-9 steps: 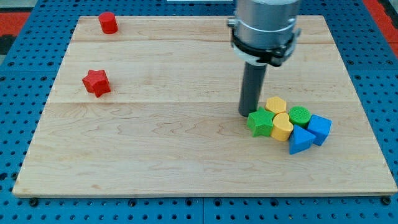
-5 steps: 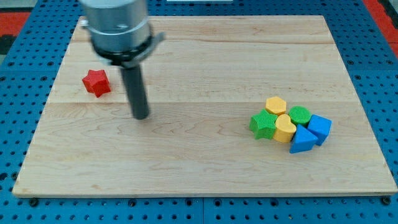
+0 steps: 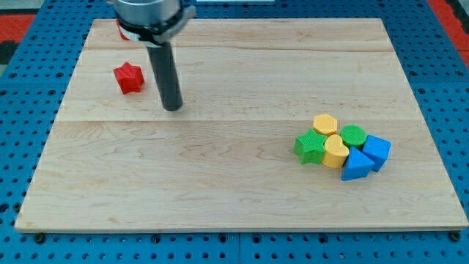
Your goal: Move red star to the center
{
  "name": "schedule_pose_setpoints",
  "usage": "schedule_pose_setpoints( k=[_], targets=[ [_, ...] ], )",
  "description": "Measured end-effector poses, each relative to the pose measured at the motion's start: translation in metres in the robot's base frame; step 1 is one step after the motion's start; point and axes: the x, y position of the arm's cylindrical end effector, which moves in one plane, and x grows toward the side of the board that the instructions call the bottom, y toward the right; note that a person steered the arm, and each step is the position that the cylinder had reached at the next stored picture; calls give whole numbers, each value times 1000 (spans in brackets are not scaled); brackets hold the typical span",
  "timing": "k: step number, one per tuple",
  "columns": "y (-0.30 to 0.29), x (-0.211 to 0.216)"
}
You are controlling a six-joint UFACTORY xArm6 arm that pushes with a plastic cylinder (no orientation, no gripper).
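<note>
Fingers: none on this arm, so no wide or narrow state to tell, it ends in a dark rod and my tip [image 3: 173, 108] sits on the wooden surface [image 3: 234, 205], holding nothing; tip is to the view's right of and a bit below the red star [image 3: 130, 78], near it but apart, clear gap between them; red star lies in the view's upper left part of the surface, well apart from the centre; another red block [image 3: 118, 29] at the top left edge, mostly hidden behind the arm, shape cannot tell; at the view's right a tight cluster, blocks touching: yellow hexagon [image 3: 325, 124] on top, green star [image 3: 308, 146] at left, yellow heart [image 3: 334, 150] in the middle, green round block [image 3: 353, 136], blue triangle [image 3: 355, 166] at bottom, blue block [image 3: 377, 150] at far right; tip is well apart from that cluster
</note>
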Motion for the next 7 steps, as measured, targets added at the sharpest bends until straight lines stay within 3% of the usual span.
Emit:
schedule_pose_setpoints(
  k=[1, 2, 3, 4, 5, 7],
  targets=[
    [-23, 6],
    [-96, 1],
    [-138, -30],
    [-138, -71],
    [-112, -76],
    [30, -72]
  ],
)
